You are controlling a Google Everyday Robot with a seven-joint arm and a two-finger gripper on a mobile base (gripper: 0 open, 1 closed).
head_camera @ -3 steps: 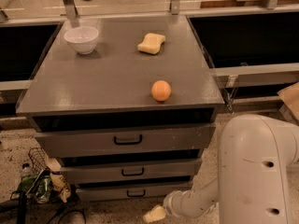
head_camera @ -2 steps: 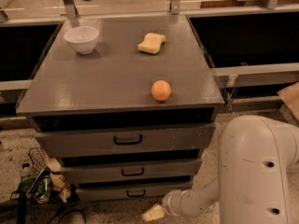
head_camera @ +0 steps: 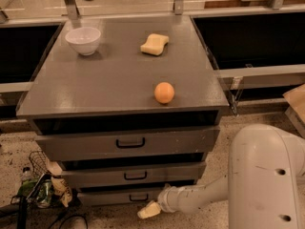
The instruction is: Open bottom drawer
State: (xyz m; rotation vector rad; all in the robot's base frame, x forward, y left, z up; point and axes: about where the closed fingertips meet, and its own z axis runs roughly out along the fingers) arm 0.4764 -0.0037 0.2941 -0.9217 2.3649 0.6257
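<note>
The gripper (head_camera: 149, 210) has crept up-left, just below the shut bottom drawer (head_camera: 105, 197); its spread I cannot tell.

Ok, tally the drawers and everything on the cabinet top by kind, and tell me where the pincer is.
Drawers: 3 (top drawer, middle drawer, bottom drawer)
White bowl: 1
Yellow sponge: 1
Orange: 1
Total: 6
The pincer hangs low near the floor, in front of the bottom drawer.
</note>
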